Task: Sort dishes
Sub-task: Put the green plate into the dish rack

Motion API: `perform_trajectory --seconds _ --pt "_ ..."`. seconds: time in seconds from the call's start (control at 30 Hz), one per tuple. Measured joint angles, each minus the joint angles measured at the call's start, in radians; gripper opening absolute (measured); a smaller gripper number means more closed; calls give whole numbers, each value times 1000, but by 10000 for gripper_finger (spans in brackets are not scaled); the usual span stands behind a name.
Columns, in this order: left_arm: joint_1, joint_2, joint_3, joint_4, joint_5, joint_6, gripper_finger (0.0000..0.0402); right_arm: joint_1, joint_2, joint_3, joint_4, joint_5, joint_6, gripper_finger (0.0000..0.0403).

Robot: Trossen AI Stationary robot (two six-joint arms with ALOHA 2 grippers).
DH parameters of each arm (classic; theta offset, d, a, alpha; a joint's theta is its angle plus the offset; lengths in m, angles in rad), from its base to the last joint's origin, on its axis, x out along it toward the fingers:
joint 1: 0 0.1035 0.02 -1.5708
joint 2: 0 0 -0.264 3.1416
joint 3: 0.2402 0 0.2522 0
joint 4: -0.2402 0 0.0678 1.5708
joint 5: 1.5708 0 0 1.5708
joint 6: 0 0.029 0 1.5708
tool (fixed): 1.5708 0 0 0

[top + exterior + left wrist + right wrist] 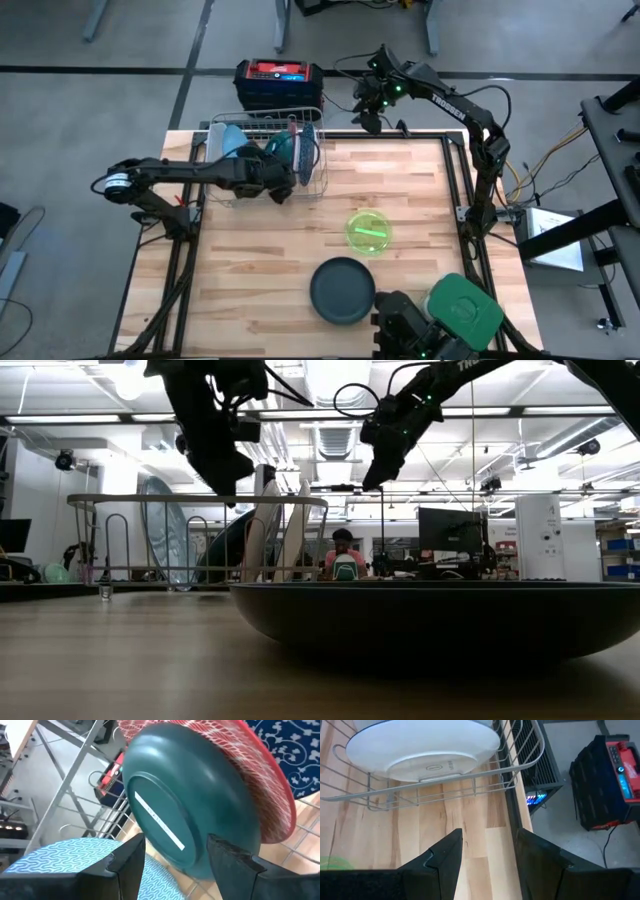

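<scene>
A wire rack (262, 150) at the table's far left holds dishes standing on edge: a light blue plate (65, 857), a dark teal bowl (190, 800), a red patterned plate (260, 780) and a white plate (420, 747). My left gripper (176, 840) is open right at the teal bowl's upper rim, a finger on either side, holding nothing. My right gripper (489, 832) hangs open above the table's far edge, beside the rack. A lime green bowl (368, 230) and a dark grey plate (342, 290) lie flat on the table.
A grey container with a green lid (465, 308) sits at the near right corner. A black and red box (278, 82) stands on the floor beyond the far edge. Bare wood lies left of the grey plate. In the low view the grey plate (430, 620) fills the foreground.
</scene>
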Motion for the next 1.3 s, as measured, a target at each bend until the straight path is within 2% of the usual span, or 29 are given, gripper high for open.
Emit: perform_trajectory --seconds 0.13,0.37,0.47,0.57,0.67,0.73,0.83,1.0,1.13,1.3 --pt "0 -5 55 -60 6 78 198 0 0 0 32 0 -1 179" --pt "30 -97 194 -60 97 388 195 8 0 6 225 4 123 163" --pt "63 -174 203 -52 140 516 182 16 1 35 227 6 143 129" --pt "126 -245 170 -2 258 637 155 28 0 79 249 8 189 82" --pt "212 -282 122 83 382 746 112 38 0 117 282 11 236 29" --pt "279 -290 89 126 462 817 74 47 -1 130 283 11 253 8" --pt "399 -278 50 218 594 878 16 52 -1 137 251 10 294 11" --pt "611 -214 40 345 856 889 7 50 -1 137 186 29 331 3" --pt "712 -116 71 365 931 877 1 61 -1 134 157 29 350 3" --pt "724 31 134 352 1013 942 0 75 -1 130 150 29 352 1"
